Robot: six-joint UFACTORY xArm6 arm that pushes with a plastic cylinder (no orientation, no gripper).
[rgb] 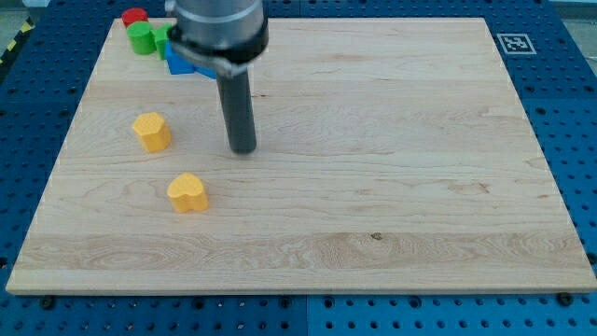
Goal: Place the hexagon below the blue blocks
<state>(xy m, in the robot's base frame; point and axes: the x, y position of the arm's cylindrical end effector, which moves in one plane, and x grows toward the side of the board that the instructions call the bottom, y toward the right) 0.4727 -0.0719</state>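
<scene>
Blue pegboard is framing a pale wooden board (373, 187), with a dark rod standing on it left of centre.

Wooden planks are filling most of the view, and a small black-and-white marker (514, 43) is sitting at the board's top right corner. Rod and housing are covering part of a blue block (177, 63) near the top left, beside a green block (143, 37) and a red block (134, 16). My tip (242, 149) is touching the wood with no jaws to open or close, right of the yellow hexagon (151, 131) and apart from it. Lower down, a yellow heart (187, 191) is lying below and left of my tip.
</scene>
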